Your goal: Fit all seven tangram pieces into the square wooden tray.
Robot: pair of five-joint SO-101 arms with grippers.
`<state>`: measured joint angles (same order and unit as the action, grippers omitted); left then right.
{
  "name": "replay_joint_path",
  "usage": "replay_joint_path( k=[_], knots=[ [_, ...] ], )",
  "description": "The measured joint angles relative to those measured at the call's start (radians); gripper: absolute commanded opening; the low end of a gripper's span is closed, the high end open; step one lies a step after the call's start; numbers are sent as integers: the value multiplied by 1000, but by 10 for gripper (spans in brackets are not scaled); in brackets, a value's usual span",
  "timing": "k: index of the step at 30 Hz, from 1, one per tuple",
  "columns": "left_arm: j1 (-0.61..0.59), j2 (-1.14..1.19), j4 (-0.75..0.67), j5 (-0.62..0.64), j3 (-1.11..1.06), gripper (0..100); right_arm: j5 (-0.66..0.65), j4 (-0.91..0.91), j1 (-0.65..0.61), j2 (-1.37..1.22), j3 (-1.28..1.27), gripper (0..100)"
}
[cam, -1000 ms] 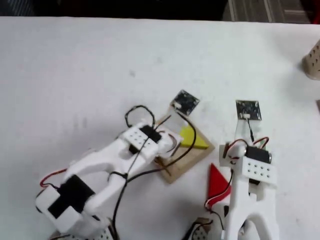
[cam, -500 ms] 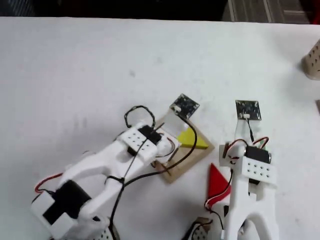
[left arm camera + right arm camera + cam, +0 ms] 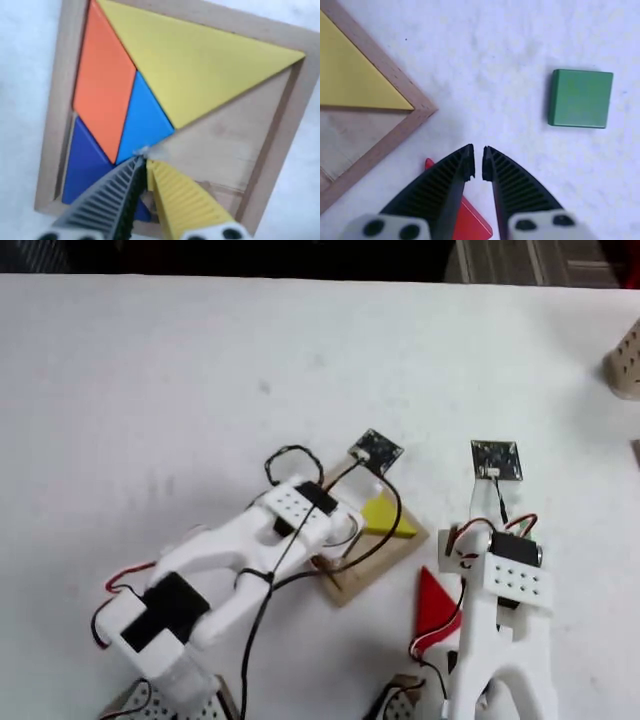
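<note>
The square wooden tray (image 3: 295,125) holds a big yellow triangle (image 3: 200,65), an orange parallelogram (image 3: 102,85), a light blue triangle (image 3: 145,120) and a dark blue triangle (image 3: 85,165); part of its floor is bare wood. My left gripper (image 3: 145,164) is shut, its tip by the light blue triangle's corner. In the high view the left arm (image 3: 290,515) covers much of the tray (image 3: 350,585). My right gripper (image 3: 477,162) is slightly open and holds nothing, above a red triangle (image 3: 472,220) on the table beside the tray (image 3: 385,135). A green square (image 3: 581,98) lies farther off.
The red triangle (image 3: 435,602) lies between the tray and the right arm (image 3: 505,580). A perforated wooden object (image 3: 627,362) stands at the table's right edge. Black cables loop over the tray. The far and left parts of the white table are open.
The left arm has swung a little to the right and farther over the tray. The right arm and the red triangle have not moved.
</note>
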<state>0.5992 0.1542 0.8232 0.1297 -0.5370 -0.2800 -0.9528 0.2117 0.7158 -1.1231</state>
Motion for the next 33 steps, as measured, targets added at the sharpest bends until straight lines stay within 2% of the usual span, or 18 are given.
replay_joint_path(
  k=[26,33],
  knots=[
    [-2,0,-15,-2,0,22,0,0,2,0,0,39],
    [35,0,51,-2,11,21,0,0,2,0,0,39]
  ],
)
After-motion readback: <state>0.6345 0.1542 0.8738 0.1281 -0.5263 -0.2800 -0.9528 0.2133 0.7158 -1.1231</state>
